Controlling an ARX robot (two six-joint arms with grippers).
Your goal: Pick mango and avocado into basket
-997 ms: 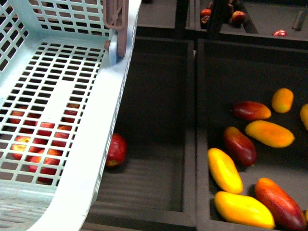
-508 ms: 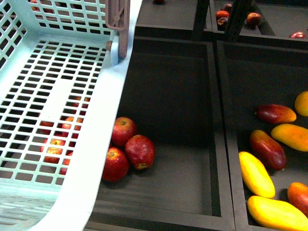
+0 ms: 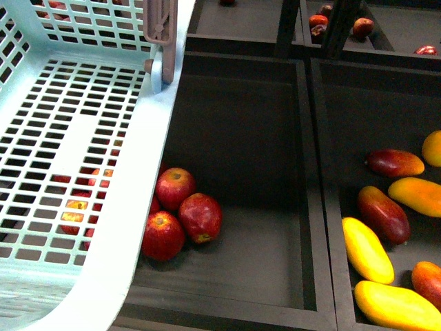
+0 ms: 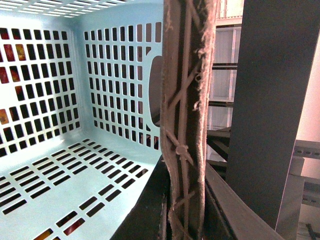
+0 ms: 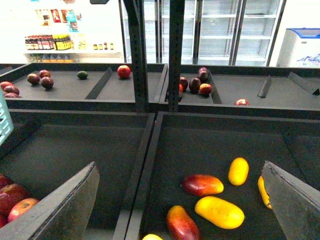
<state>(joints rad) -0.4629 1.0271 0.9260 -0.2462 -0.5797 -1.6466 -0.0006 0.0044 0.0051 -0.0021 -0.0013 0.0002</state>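
Observation:
The pale teal basket (image 3: 131,207) fills the left of the front view, hanging over a dark bin. My left gripper (image 4: 182,220) is shut on the basket's two brown handles (image 4: 185,125), which are bound by a tie. Several mangoes lie in the right bin, among them a dark red one (image 3: 395,163) and a yellow one (image 3: 366,249). My right gripper (image 5: 179,167) is open above that bin, and the red-orange mango (image 5: 202,184) shows between its fingers (image 5: 65,205), well below them. A small dark green fruit (image 5: 82,75), perhaps the avocado, lies in a far bin.
Red apples (image 3: 180,217) sit in the middle bin, beside and beneath the basket. A raised black divider (image 3: 320,207) separates that bin from the mango bin. Dark upright posts (image 5: 175,50) stand behind, with more apples (image 5: 123,71) in the back bins.
The bins have slid to the right in the front view, bringing three apples into sight. Over the last half second the basket has shifted slightly to the left.

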